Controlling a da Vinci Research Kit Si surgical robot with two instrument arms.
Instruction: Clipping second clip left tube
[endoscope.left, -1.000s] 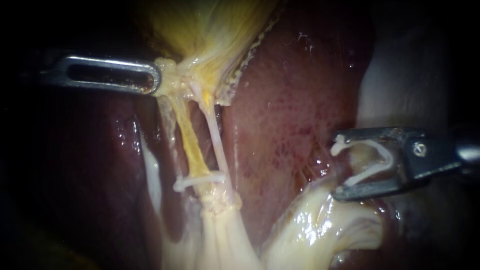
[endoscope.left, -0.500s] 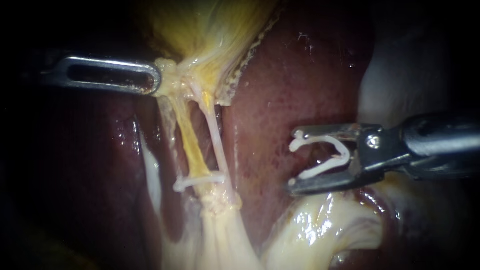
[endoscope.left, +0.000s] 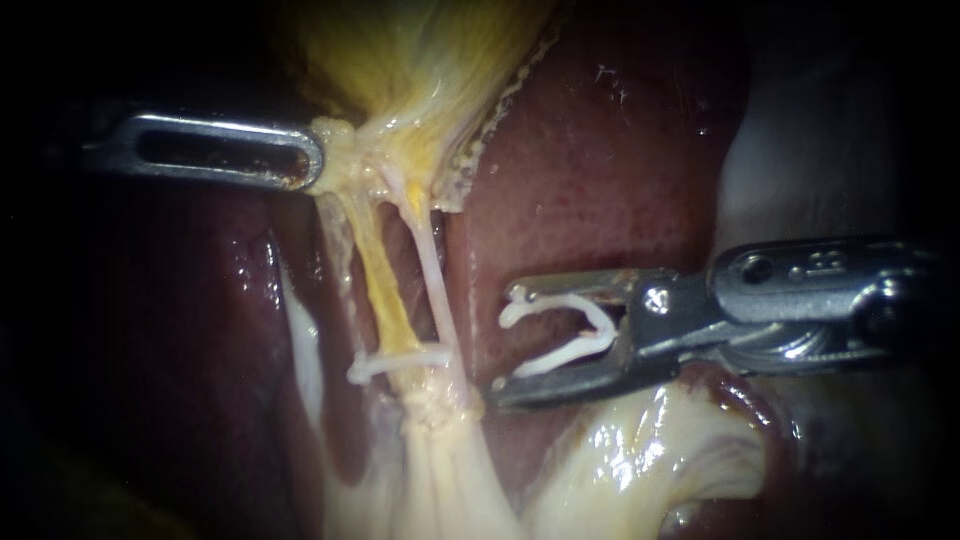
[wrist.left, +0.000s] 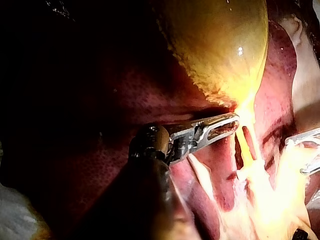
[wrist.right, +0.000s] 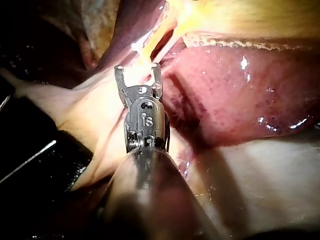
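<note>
Over dark red liver (endoscope.left: 590, 180), right instrument's end effector (endoscope.left: 508, 340) held wide apart, white open plastic clip (endoscope.left: 570, 335) seated between both jaws. Yellow left tube (endoscope.left: 378, 285), long axis running down from yellow gallbladder (endoscope.left: 420, 60), lies ahead of mouth, beyond pale right tube (endoscope.left: 432, 275). Bare stretch above white fastened clip (endoscope.left: 398, 362) judged target.

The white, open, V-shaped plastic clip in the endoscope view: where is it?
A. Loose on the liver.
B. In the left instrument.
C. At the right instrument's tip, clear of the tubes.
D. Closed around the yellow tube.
C: the white open clip sits at the tip of the right instrument, with dark red liver showing between it and the pale thin tube.
</note>
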